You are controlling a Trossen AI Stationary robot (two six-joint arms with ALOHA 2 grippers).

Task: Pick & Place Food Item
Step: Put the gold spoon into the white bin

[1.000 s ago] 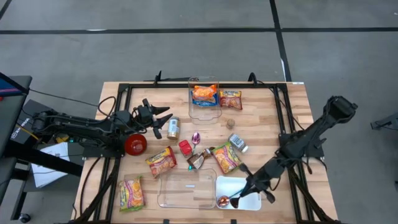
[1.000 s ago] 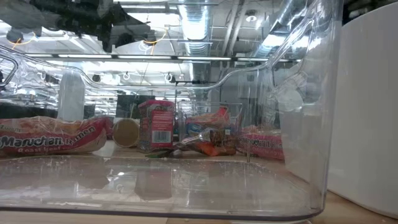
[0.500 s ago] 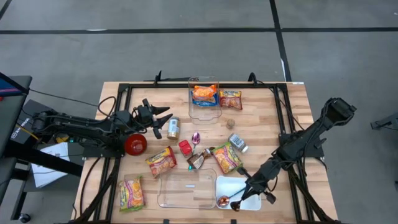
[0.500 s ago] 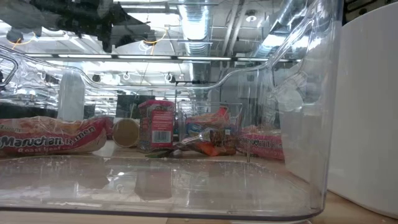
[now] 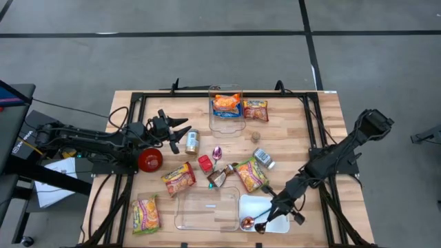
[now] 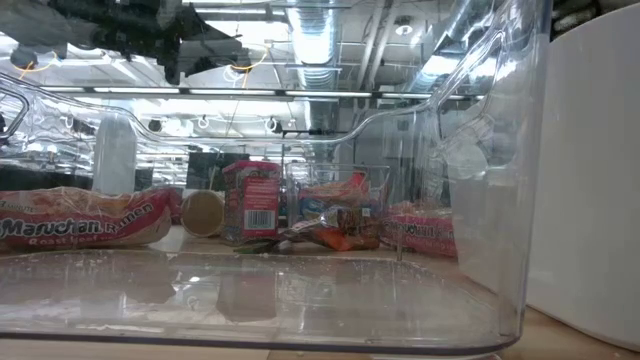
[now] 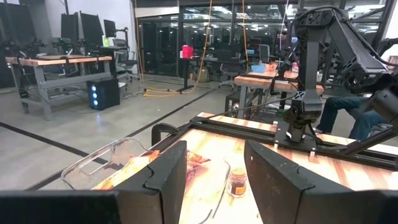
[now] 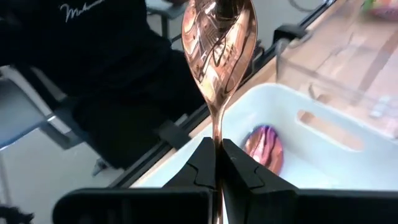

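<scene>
down at the near right corner, the right gripper (image 5: 270, 219) is seen with its fingers (image 8: 205, 165) pinched tight on the thin handle of a copper spoon (image 8: 218, 37), whose bowl is held out beyond the fingertips. just past it a white tray (image 5: 275, 204) is seen, with a second, iridescent spoon (image 8: 266, 147) lying inside; a clear bin (image 5: 207, 210) stands touching the tray's side. ramen packets (image 5: 252, 174) and a small can (image 5: 263, 158) are scattered on the wooden table (image 5: 296, 124). the left gripper (image 5: 180, 131) is held above the table's left side beside a can (image 5: 192, 141), its fingers (image 7: 165, 174) parted with nothing between them.
</scene>
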